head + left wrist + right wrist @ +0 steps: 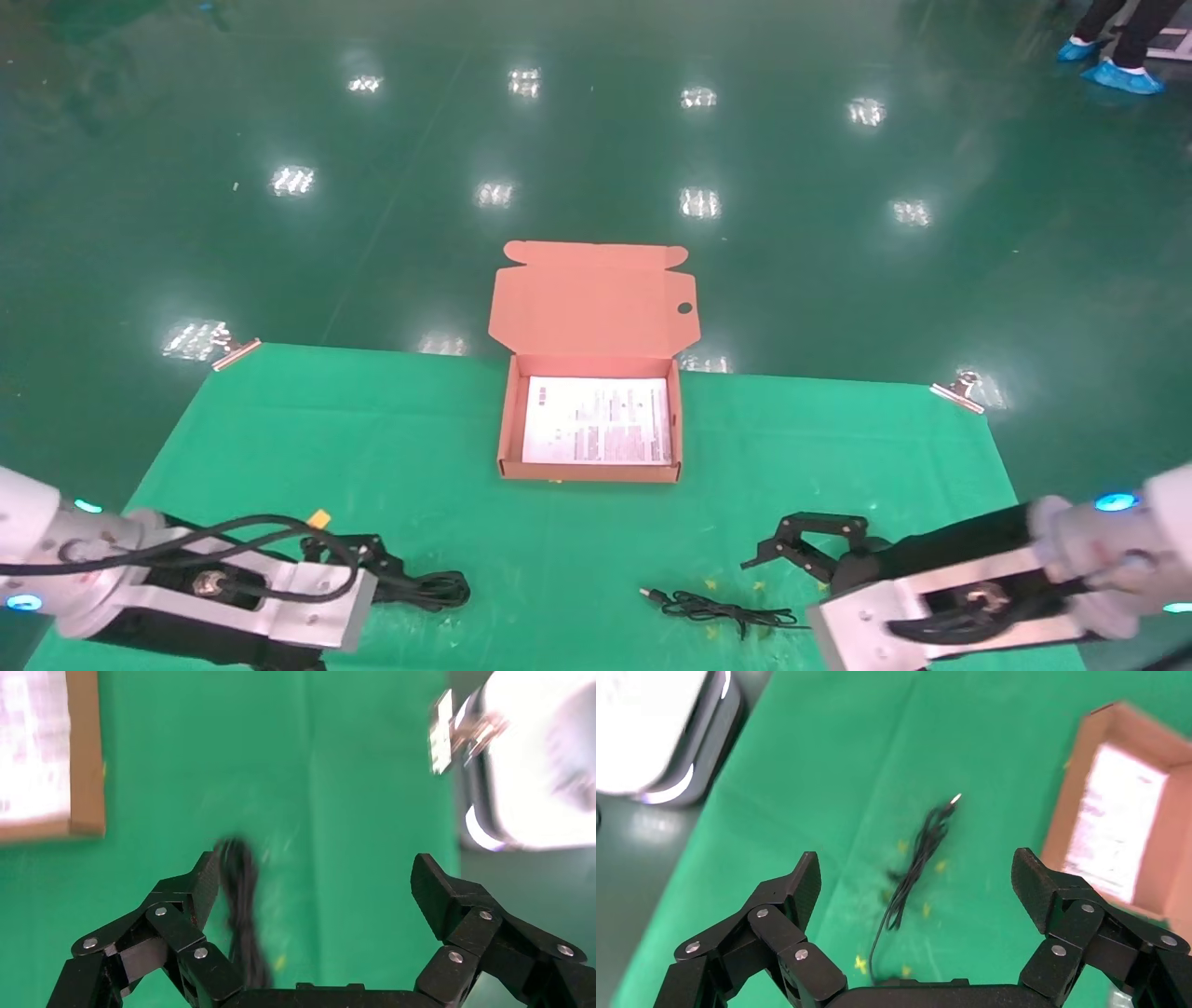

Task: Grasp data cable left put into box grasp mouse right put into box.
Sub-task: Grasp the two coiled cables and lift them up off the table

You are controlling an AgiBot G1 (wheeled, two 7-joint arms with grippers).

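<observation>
- Left gripper point(396, 567): high over the near left of the green cloth point(279, 438), fingers spread wide, nothing held; data cable point(438, 589) bundled just beside one finger
- Right gripper point(792, 545): near right, wide open, empty; the mouse cord lies beneath it, the mouse body not visible
- Box point(507, 419): farther back, centre, lid open, white sheet inside

Matt cardboard box point(589, 466), green cloth point(372, 447), glossy floor point(279, 140), paper sheet point(596, 421)
</observation>
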